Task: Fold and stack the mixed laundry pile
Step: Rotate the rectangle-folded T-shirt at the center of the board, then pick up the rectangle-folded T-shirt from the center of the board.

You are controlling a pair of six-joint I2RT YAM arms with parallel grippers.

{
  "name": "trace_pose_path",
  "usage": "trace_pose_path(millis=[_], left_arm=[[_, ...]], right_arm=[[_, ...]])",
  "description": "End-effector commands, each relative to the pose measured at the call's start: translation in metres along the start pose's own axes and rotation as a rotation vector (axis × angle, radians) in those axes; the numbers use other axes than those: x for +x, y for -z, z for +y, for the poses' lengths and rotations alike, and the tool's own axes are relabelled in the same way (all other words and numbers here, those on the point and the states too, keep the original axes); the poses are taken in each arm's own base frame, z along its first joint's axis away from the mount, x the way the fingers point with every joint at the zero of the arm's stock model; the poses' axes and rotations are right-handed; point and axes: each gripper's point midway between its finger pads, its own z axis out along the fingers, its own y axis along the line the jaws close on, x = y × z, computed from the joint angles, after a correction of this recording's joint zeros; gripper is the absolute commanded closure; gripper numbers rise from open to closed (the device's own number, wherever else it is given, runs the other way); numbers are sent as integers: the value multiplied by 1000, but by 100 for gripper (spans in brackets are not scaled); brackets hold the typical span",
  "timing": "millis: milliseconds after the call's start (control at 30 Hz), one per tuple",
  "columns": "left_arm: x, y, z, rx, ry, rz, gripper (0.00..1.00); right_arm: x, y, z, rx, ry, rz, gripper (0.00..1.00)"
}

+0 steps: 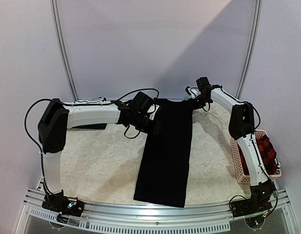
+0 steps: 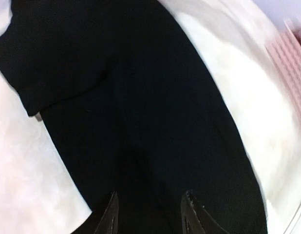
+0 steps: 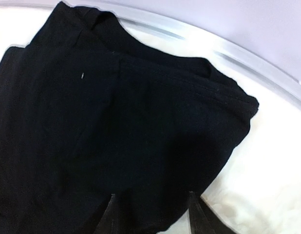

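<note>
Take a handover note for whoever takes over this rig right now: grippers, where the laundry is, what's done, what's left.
Left gripper: jaws apart over the far left of the black shirt, nothing held.
Right gripper: jaws apart at the shirt's far right corner.
Black shirt: long narrow strip mid-table, running far to near.
Striped top and dark piece: far left, by the left arm.
Plaid shirt: in the basket, right.
Done: black shirt folded lengthwise.
Left: fold it crosswise, fold the rest, stack.
</note>
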Motion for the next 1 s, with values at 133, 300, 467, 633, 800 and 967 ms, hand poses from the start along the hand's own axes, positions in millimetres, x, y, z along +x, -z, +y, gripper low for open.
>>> trace_pose_path(millis=[133,300,467,633,800,967], left_arm=[[85,75,-32,-136,-592,262,55],[136,114,-56,-95,-654,296,55],[179,165,-86,-24,-947,227,55],[179,179,-55,-30,-695,206,52],[203,153,-43,10,-119,229,53],[232,123,-45,84,390,184,54]], right_arm=[[-1,122,13,18,106,2,36],[57,203,66,-123,213,-9,32],[158,246,155,-355,495,24,34],[249,266,231,-460,853,35,39],[301,277,272,-480,1164,-23,43],[343,264,300,-496,1434,-3,45]])
